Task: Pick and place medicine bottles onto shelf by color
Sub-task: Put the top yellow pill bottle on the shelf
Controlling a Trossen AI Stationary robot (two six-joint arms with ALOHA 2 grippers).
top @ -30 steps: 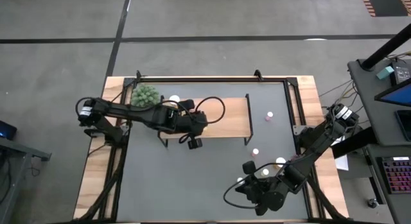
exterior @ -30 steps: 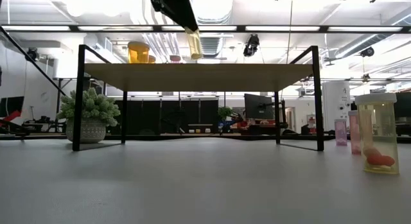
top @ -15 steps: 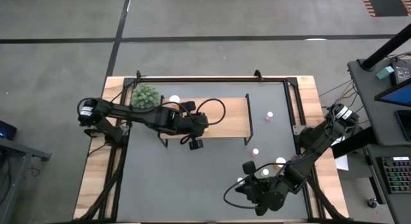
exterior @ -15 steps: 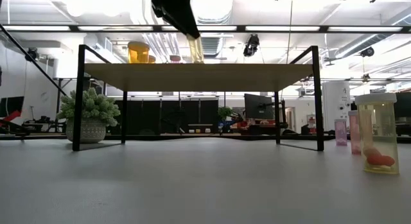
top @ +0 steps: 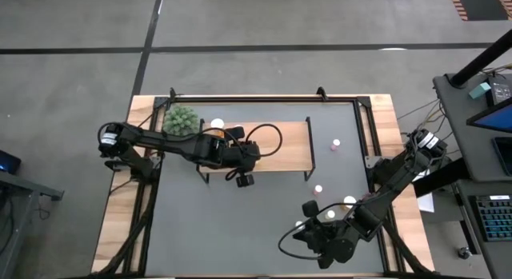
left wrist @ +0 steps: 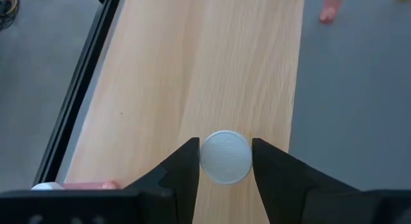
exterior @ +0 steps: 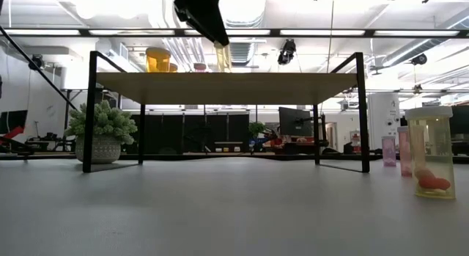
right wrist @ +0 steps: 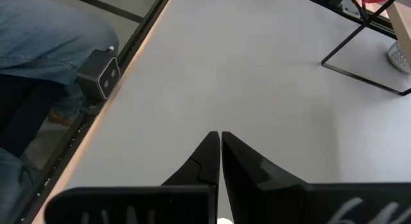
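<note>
The left wrist view shows the left tool's (left wrist: 225, 161) fingers flanking a white-capped yellow medicine bottle (left wrist: 225, 157) standing on the light-wood shelf (left wrist: 192, 70); whether they grip it I cannot tell. The right tool (right wrist: 220, 144) hangs closed, empty, over the dark grey counter (right wrist: 257, 76). 2 pink bottles (exterior: 396, 150) stand well behind a large yellow bottle (exterior: 431, 153).

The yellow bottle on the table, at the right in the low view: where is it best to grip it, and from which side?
Grip the yellow bottle on its round body just below the white cap, probably coming down from above. It stands upright on the table, and the pink bottles stand well behind it.
</note>
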